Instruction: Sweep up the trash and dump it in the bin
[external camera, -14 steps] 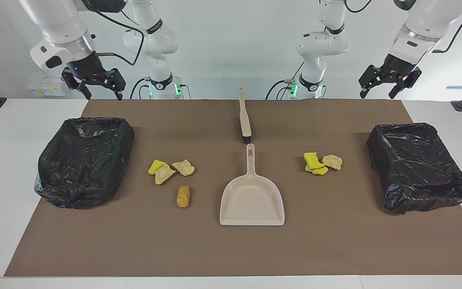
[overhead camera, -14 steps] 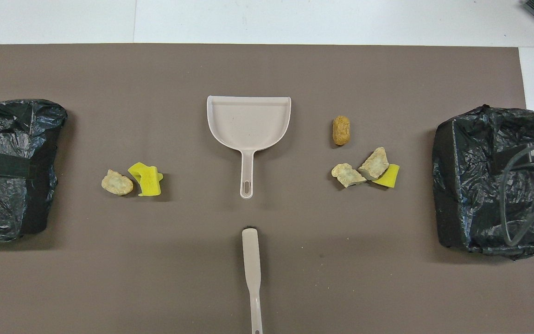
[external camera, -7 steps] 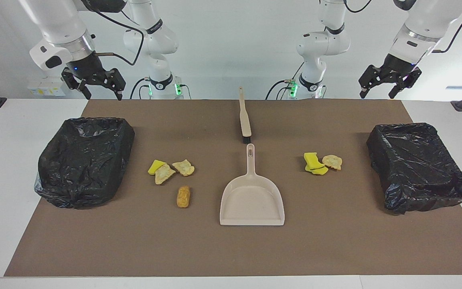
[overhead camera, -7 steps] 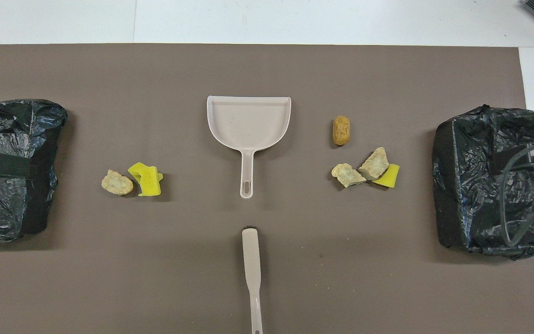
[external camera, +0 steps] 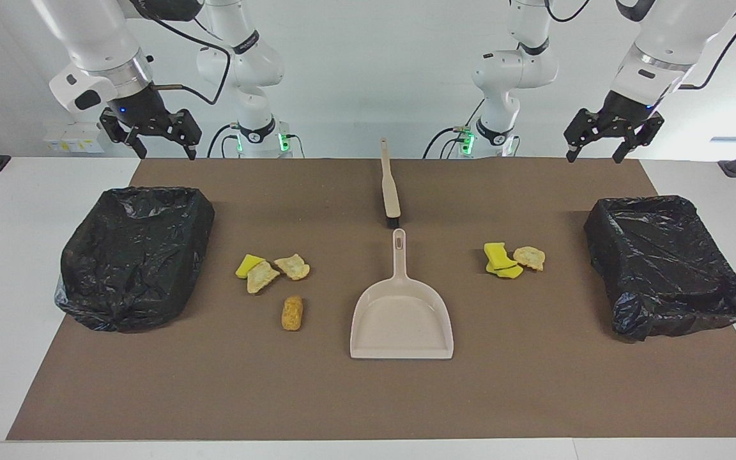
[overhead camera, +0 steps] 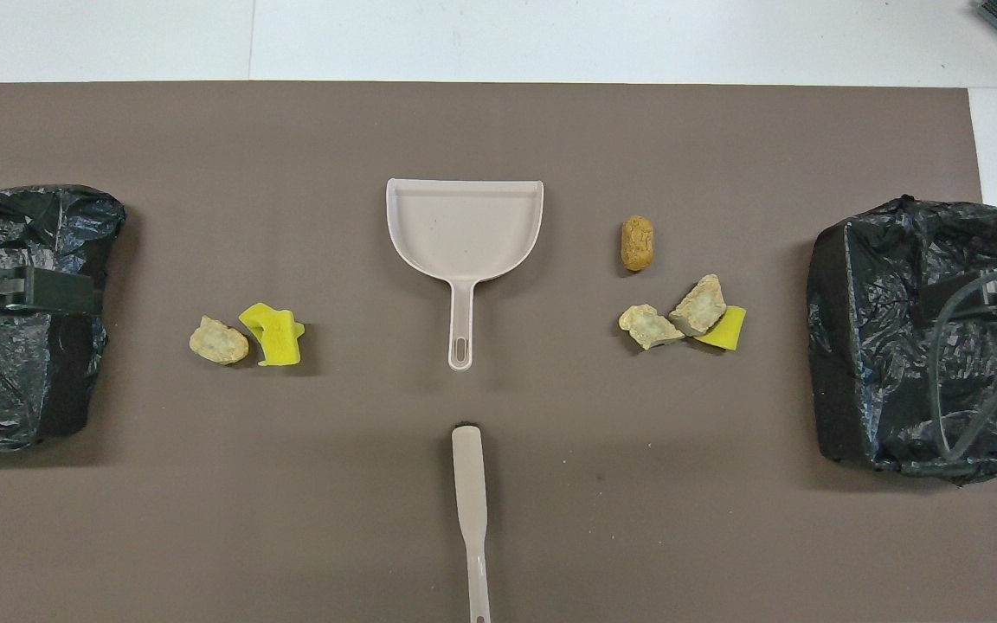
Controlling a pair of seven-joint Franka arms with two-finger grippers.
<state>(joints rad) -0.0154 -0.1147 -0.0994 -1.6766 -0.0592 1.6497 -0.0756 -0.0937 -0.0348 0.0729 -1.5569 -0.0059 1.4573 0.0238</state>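
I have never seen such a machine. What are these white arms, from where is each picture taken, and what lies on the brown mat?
These are two robot arms, each ending in a two-finger gripper. One picture is taken from across the table, facing the robots; the other looks down from above their own end. The left gripper and the right gripper both hang open in the air and hold nothing. On the brown mat lie a beige dustpan in the middle and a brush nearer to the robots. Scraps of trash lie in two groups: one toward the left arm's end, one toward the right arm's. A bin lined with black plastic stands at each end.
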